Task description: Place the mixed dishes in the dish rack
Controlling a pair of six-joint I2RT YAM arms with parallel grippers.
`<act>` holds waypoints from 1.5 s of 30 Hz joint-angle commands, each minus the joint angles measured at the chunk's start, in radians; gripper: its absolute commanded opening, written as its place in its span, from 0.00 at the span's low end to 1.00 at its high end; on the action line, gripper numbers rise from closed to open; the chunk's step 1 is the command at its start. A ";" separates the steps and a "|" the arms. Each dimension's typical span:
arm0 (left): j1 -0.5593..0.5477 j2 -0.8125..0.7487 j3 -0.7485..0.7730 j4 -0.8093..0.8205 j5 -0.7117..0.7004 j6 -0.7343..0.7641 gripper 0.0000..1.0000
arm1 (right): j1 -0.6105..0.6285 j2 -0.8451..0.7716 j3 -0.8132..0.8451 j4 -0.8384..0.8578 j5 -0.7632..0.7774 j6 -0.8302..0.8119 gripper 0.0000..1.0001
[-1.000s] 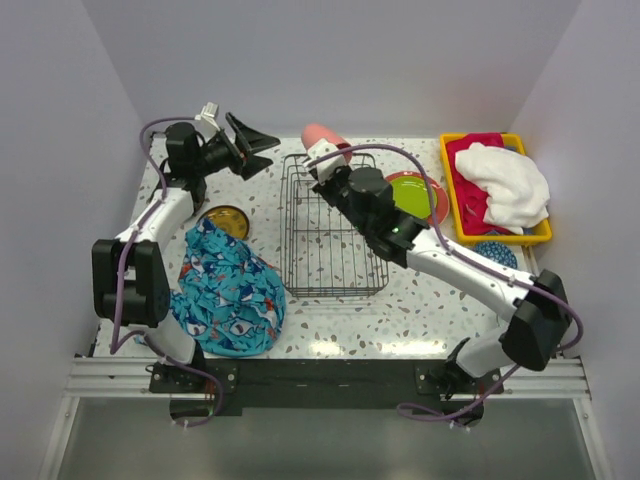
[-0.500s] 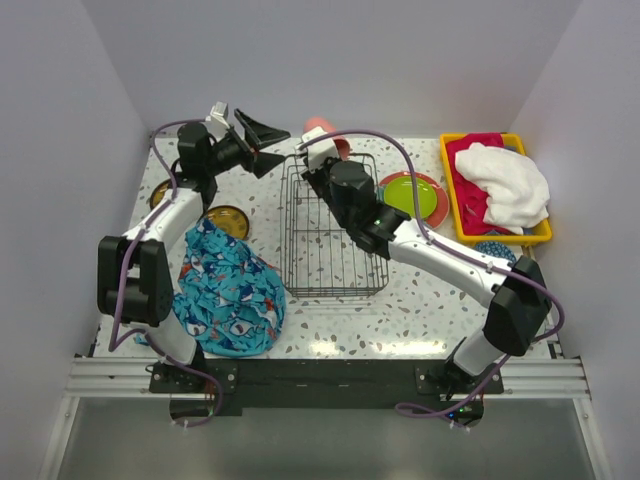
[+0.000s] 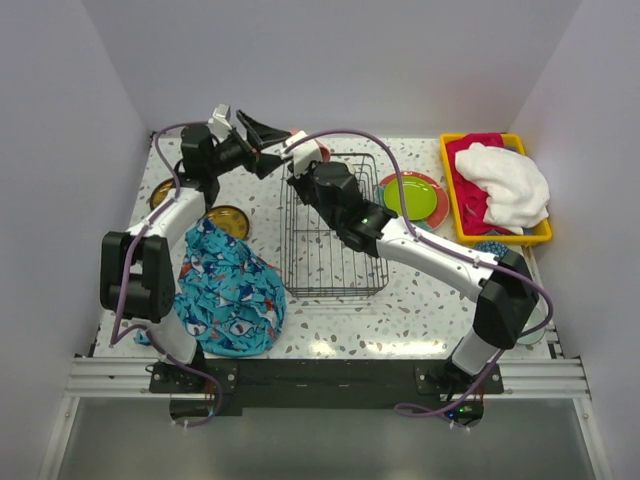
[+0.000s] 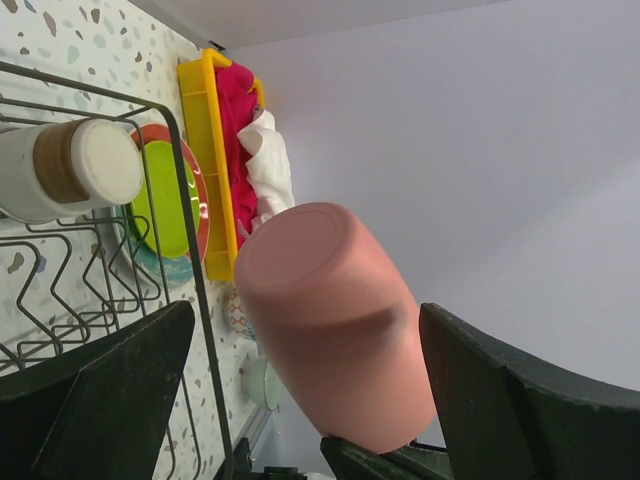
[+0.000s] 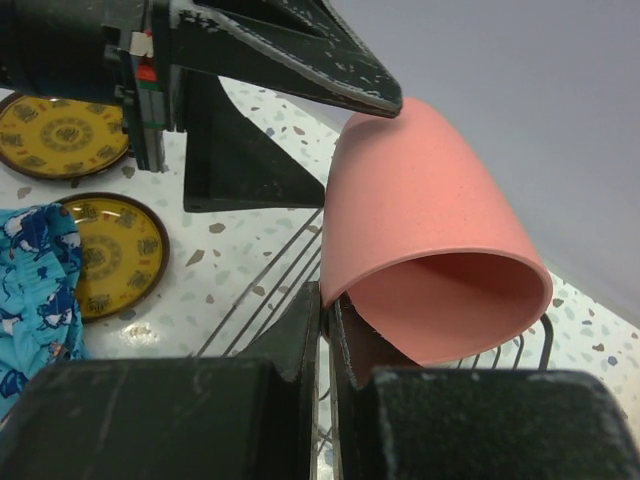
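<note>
The right gripper (image 5: 326, 300) squeezes the rim of a smooth pink cup (image 5: 420, 220) in its jaws. The cup's flat round bottom sits between the jaws of the left gripper (image 4: 305, 390), spread wide apart.

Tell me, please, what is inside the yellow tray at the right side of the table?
A white cloth lies on top of a red cloth in the yellow tray. The cloths cover the tray's floor, so anything under them cannot be seen.
</note>
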 commanded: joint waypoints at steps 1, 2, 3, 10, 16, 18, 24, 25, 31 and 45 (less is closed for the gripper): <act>-0.012 0.005 0.029 0.033 0.007 -0.015 0.99 | 0.015 0.014 0.063 0.018 -0.018 0.026 0.00; -0.015 0.005 0.035 0.030 0.007 -0.012 0.99 | 0.017 0.019 0.068 0.016 -0.018 0.029 0.00; -0.015 0.005 0.037 0.031 0.008 -0.012 0.98 | 0.020 0.023 0.069 0.016 -0.018 0.029 0.00; -0.016 -0.005 0.027 0.039 0.013 -0.006 0.91 | 0.023 0.043 0.074 0.018 -0.042 0.028 0.00; -0.015 -0.014 0.031 0.036 0.014 0.022 0.73 | 0.026 0.060 0.076 -0.008 -0.076 0.029 0.00; -0.013 -0.014 0.031 0.036 0.013 0.025 0.60 | 0.025 0.063 0.083 -0.027 -0.096 0.035 0.00; -0.007 0.014 0.069 0.015 -0.007 0.057 0.15 | 0.026 0.054 0.095 -0.232 -0.214 0.061 0.30; -0.002 0.018 0.089 0.013 -0.010 0.065 0.11 | 0.025 0.041 0.085 -0.264 -0.223 0.080 0.35; 0.025 0.107 0.205 -0.011 -0.021 0.235 0.00 | 0.021 -0.139 -0.036 -0.461 -0.245 0.097 0.58; -0.113 0.160 0.274 0.019 -0.277 1.072 0.00 | -0.331 -0.283 -0.145 -0.670 -0.164 0.215 0.61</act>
